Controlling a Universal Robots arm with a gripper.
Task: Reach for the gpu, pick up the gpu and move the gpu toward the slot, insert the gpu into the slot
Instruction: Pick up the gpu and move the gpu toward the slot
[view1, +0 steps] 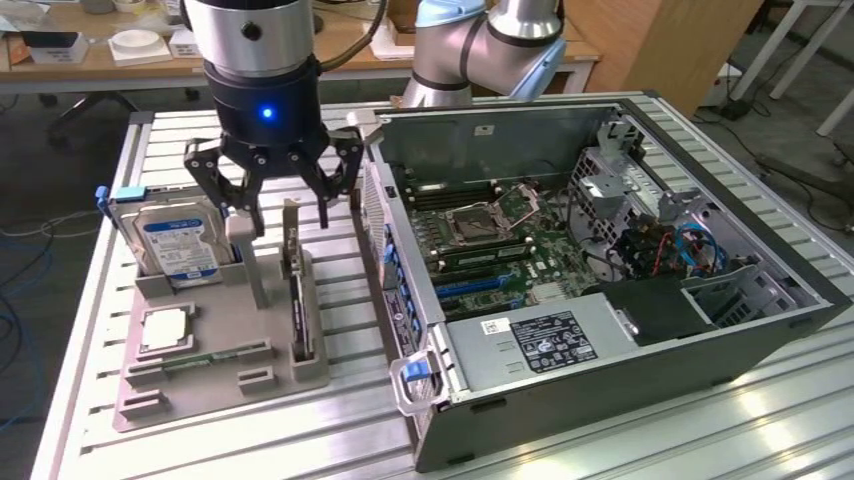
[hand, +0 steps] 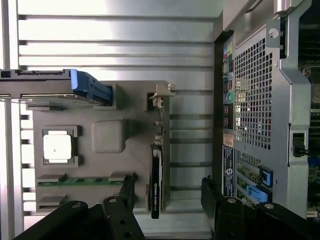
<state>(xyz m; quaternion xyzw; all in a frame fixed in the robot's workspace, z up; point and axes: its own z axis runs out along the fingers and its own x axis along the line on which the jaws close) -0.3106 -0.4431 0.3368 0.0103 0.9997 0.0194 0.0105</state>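
Observation:
The gpu (view1: 296, 295) is a thin dark card standing on edge in a grey holder (view1: 200, 390), its pale bracket (view1: 291, 215) at the far end. My gripper (view1: 283, 212) hangs open just above that end and touches nothing. In the wrist view the gpu (hand: 155, 175) appears edge-on with its bracket (hand: 162, 92) beyond it, and my gripper (hand: 167, 200) has a dark finger on each side of the card. The slot is among the blue connectors (view1: 467, 285) on the motherboard inside the open computer case (view1: 747, 330).
The holder also carries a silver blue-labelled hard drive (view1: 176, 245), a square processor (view1: 164, 328) and a green memory stick (view1: 220, 355). The case's rear panel (hand: 260, 115) stands close beside the holder. A second robot arm (view1: 487, 45) rises behind the case.

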